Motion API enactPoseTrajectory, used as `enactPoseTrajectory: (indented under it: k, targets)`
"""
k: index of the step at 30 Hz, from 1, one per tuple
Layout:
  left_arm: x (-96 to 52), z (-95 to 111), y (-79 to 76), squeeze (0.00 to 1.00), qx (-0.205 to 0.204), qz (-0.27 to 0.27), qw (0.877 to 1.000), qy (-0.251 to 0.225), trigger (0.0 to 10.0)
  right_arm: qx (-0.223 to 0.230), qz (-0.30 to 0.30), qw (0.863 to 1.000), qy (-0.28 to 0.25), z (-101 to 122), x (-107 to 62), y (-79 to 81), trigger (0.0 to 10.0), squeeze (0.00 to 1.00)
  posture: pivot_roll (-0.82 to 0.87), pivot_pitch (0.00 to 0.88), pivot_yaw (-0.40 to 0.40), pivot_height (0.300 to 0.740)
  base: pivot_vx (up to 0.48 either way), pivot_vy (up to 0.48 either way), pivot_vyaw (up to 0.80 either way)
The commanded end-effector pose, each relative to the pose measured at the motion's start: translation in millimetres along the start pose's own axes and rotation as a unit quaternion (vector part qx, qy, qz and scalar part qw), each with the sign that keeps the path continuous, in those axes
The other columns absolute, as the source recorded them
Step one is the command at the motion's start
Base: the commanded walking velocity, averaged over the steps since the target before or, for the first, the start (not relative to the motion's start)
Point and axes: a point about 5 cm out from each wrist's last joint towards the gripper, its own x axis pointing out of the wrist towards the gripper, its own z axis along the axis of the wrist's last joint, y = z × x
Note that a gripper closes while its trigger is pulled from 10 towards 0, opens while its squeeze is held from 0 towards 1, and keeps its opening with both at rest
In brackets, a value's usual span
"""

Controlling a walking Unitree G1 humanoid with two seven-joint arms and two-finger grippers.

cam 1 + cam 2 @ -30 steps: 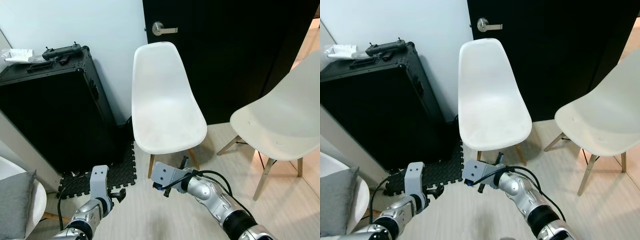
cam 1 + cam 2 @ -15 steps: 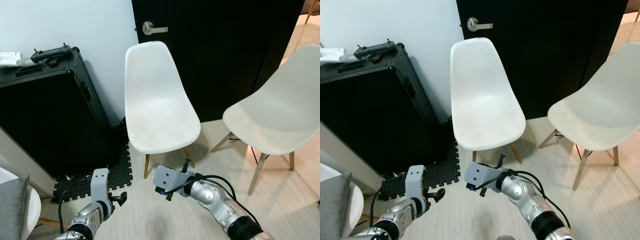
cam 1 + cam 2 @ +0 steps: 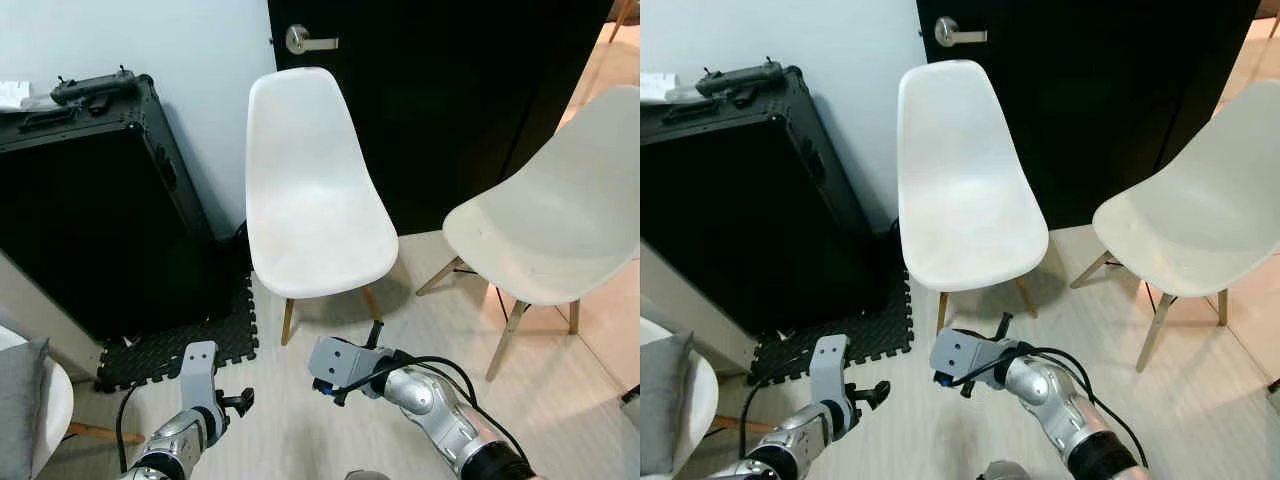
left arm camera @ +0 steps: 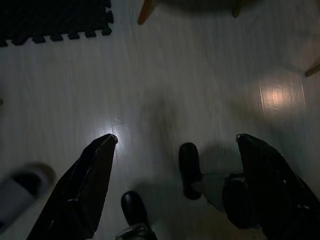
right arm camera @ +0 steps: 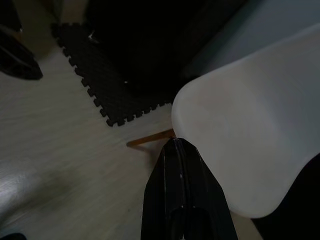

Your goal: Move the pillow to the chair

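Observation:
A grey pillow (image 3: 14, 398) lies on a white seat (image 3: 55, 410) at the far left edge, half cut off. A bare white shell chair (image 3: 312, 205) stands straight ahead, before the black door. A second white chair (image 3: 548, 222) stands at the right. My left gripper (image 3: 238, 401) hangs low over the pale floor, right of the pillow. Its fingers (image 4: 90, 185) are spread wide and it is open. My right gripper (image 3: 372, 333) is low in front of the middle chair's legs. It is shut on nothing, and its fingertips (image 5: 178, 145) point at that chair's seat edge.
A tall black case (image 3: 90, 200) with a few items on top stands at the left against the wall. A black foam mat (image 3: 170, 345) lies at its foot. The door handle (image 3: 303, 41) is above the middle chair. My dark feet (image 4: 190, 170) rest on the floor below.
The camera has shifted, so the chairs sit a little further left and the pillow has slid toward the left edge. Both arms stay low and neither gripper has changed.

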Motion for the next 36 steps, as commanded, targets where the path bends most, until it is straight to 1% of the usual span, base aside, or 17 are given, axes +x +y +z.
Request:
enactPoseTrajectory:
  k: [1, 11, 14, 15, 22, 23, 24, 25, 26, 27, 29, 31, 32, 33, 34, 35, 36]
  targets:
    - [-3.5, -5.2, 7.5, 0.0, -0.002, 0.007, 1.0, 0.005, 10.0, 0.002, 0.009, 1.0, -0.003, 3.8, 0.4, 5.5, 10.0, 0.0, -0.31, 0.126, 0.092, 0.71, 0.0, 0.0, 0.0]
    - [-3.3, -4.8, 7.1, 0.0, -0.004, 0.008, 1.0, 0.003, 10.0, 0.001, 0.02, 1.0, 0.012, 2.8, 0.1, 6.6, 10.0, 0.0, -0.3, 0.12, 0.09, 0.71, 0.0, 0.0, 0.0]
    - [-2.4, -4.2, 5.3, 0.0, 0.0, 0.009, 1.0, 0.004, 10.0, -0.042, 0.024, 0.999, -0.012, 8.4, 3.4, 5.0, 10.0, 0.0, -0.29, 0.112, 0.081, 0.71, 0.0, 0.0, 0.0]
    - [-2.1, -4.0, 4.5, 0.0, 0.001, 0.009, 1.0, 0.004, 10.0, -0.021, 0.031, 0.999, -0.01, 6.9, 4.0, 5.6, 10.0, 0.0, -0.3, 0.102, 0.078, 0.71, 0.0, 0.0, 0.0]
    - [0.5, -3.4, -2.8, 0.0, -0.001, 0.007, 1.0, 0.0, 10.0, -0.026, 0.048, 0.998, -0.01, 1.5, -0.8, 2.1, 10.0, 0.0, -0.29, 0.082, 0.041, 0.71, 0.0, 0.0, 0.0]
    - [0.7, -4.4, -4.1, 0.0, -0.001, 0.008, 1.0, -0.001, 10.0, -0.012, 0.043, 0.999, -0.007, 0.6, -2.3, -0.8, 10.0, 0.0, -0.29, 0.067, 0.031, 0.71, 0.0, 0.0, 0.0]
    - [0.5, -5.8, -4.6, 0.0, -0.004, 0.01, 1.0, -0.003, 10.0, 0.043, 0.02, 0.999, -0.013, 3.3, -1.4, -9.8, 10.0, 0.0, -0.3, 0.057, 0.022, 0.71, 0.0, 0.0, 0.0]
    - [0.5, -5.8, -4.6, 0.0, -0.004, 0.01, 1.0, -0.003, 10.0, 0.043, 0.02, 0.999, -0.013, 3.3, -1.4, -9.8, 10.0, 0.0, -0.3, 0.057, 0.022, 0.71, 0.0, 0.0, 0.0]
    - [-0.6, -10.3, -4.0, 0.0, -0.015, 0.016, 1.0, -0.005, 10.0, 0.126, -0.021, 0.992, -0.018, 3.4, 0.2, -22.3, 10.0, 0.0, -0.28, 0.053, 0.017, 0.71, 0.0, 0.0, 0.0]
    - [-0.6, -10.3, -4.0, 0.0, -0.015, 0.016, 1.0, -0.005, 10.0, 0.126, -0.021, 0.992, -0.018, 3.4, 0.2, -22.3, 10.0, 0.0, -0.28, 0.053, 0.017, 0.71, 0.0, 0.0, 0.0]
    - [-2.8, -16.6, -1.1, 0.0, -0.026, 0.024, 0.999, -0.003, 10.0, 0.178, -0.066, 0.982, -0.002, -5.4, 4.0, -30.1, 10.0, 0.0, -0.26, 0.049, 0.023, 0.71, 0.0, 0.0, 0.0]
    - [-3.8, -19.3, 0.1, 0.0, -0.028, 0.027, 0.999, -0.002, 10.0, 0.193, -0.083, 0.978, 0.007, -9.6, 5.3, -31.9, 10.0, 0.0, -0.25, 0.049, 0.025, 0.71, 0.0, 0.0, 0.0]
    - [-6.6, -27.3, 2.8, 0.0, -0.024, 0.03, 0.999, 0.008, 10.0, 0.269, -0.115, 0.954, 0.06, -33.4, 7.5, -28.6, 10.0, 0.0, -0.21, 0.033, 0.032, 0.71, 0.0, 0.0, 0.0]
    - [-6.6, -27.3, 2.8, 0.0, -0.024, 0.03, 0.999, 0.008, 10.0, 0.269, -0.115, 0.954, 0.06, -33.4, 7.5, -28.6, 10.0, 0.0, -0.21, 0.033, 0.032, 0.71, 0.0, 0.0, 0.0]
    - [-10.8, -37.9, 7.9, 0.0, -0.018, 0.038, 0.999, 0.025, 10.0, 0.344, -0.119, 0.922, 0.132, -58.6, 3.7, -9.8, 10.0, 0.0, -0.17, 0.0, 0.028, 0.71, 0.0, 0.0, 0.0]
    - [-10.8, -37.9, 7.9, 0.0, -0.018, 0.038, 0.999, 0.025, 10.0, 0.344, -0.119, 0.922, 0.132, -58.6, 3.7, -9.8, 10.0, 0.0, -0.17, 0.0, 0.028, 0.71, 0.0, 0.0, 0.0]
    - [-12.6, -42.1, 10.1, 0.0, -0.017, 0.041, 0.998, 0.031, 10.0, 0.365, -0.116, 0.909, 0.163, -67.6, 0.6, -0.3, 10.0, 0.0, -0.17, 0.0, 0.028, 0.71, 0.0, 0.0, 0.0]
